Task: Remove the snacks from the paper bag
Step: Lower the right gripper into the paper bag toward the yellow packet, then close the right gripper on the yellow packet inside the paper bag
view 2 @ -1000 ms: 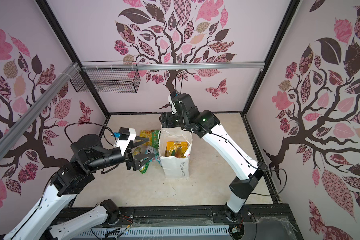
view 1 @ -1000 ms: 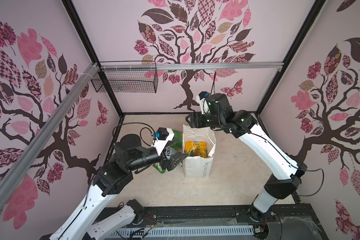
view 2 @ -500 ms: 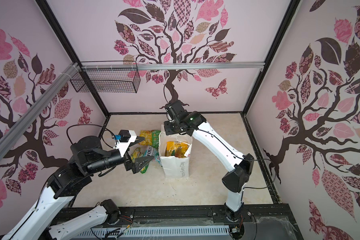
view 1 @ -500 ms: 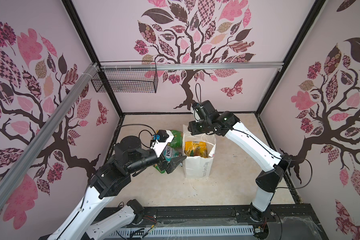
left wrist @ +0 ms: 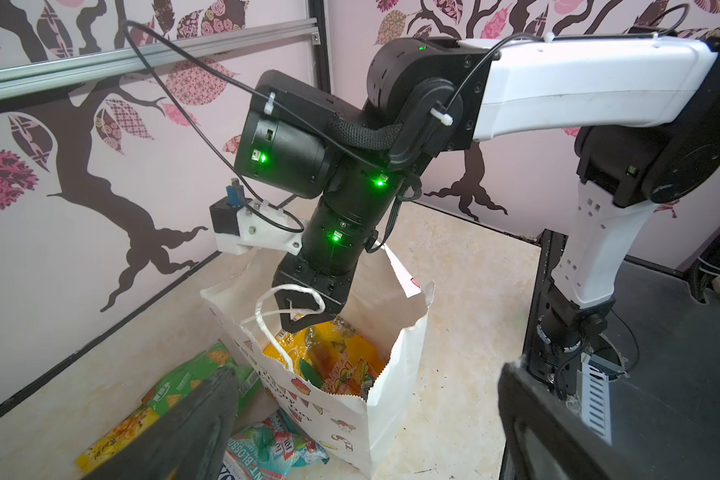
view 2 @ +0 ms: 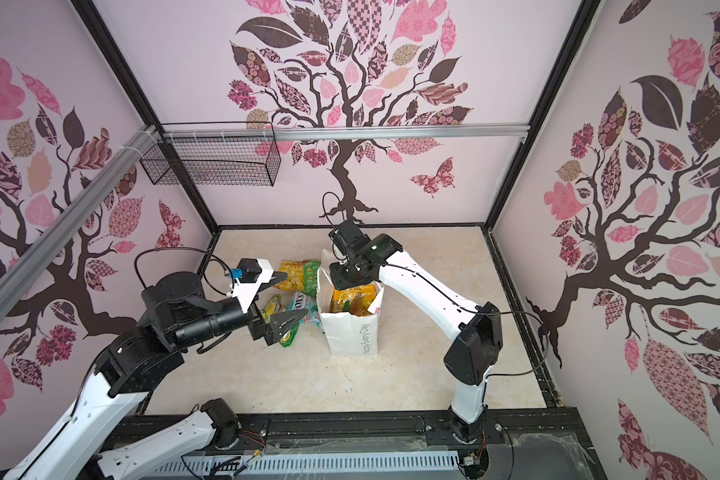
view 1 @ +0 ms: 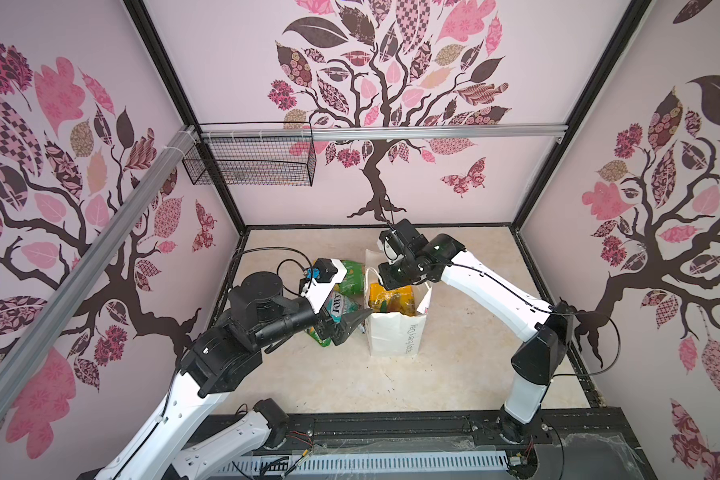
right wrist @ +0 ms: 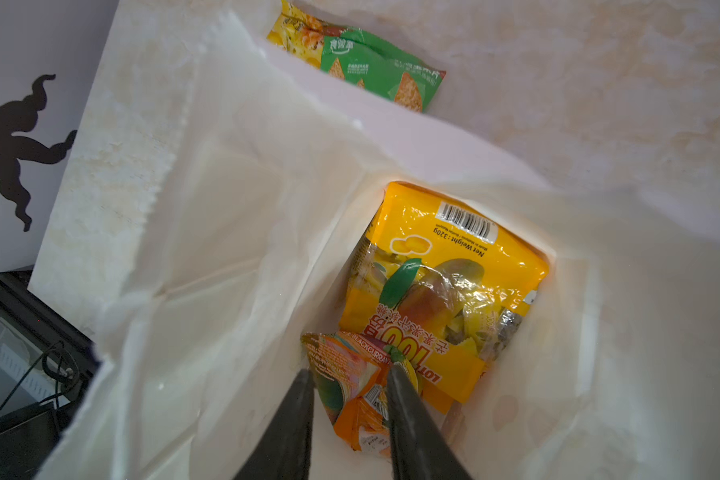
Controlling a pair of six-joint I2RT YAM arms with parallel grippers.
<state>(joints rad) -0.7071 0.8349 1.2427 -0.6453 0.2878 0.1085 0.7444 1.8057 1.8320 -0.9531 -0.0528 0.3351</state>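
Above crinkly orange packet [right wrist: 350,415], right tool [right wrist: 351,370] holds nothing yet; creased paper bag [right wrist: 233,208].

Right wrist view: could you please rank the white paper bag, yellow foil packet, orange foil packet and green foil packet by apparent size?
white paper bag
yellow foil packet
orange foil packet and green foil packet: alike; green is farther, partly hidden.

**Material and Finish Findings**

The paper bag [view 1: 395,332] is matt white paper, creased, with a saw-toothed rim. Its handle [left wrist: 285,309] is twisted white cord. The large yellow-orange packet [right wrist: 445,282] and the orange packet [right wrist: 350,395] are glossy, crinkled film, and the larger one is partly clear. The green packet [right wrist: 375,70] looks smoother, with a semi-gloss finish. The wire basket [view 1: 250,166] is black metal mesh. The rail [view 1: 433,132] is brushed aluminium. The floor [view 1: 454,374] is matt marbled beige. The right arm casing [view 1: 495,286] is smooth white plastic.
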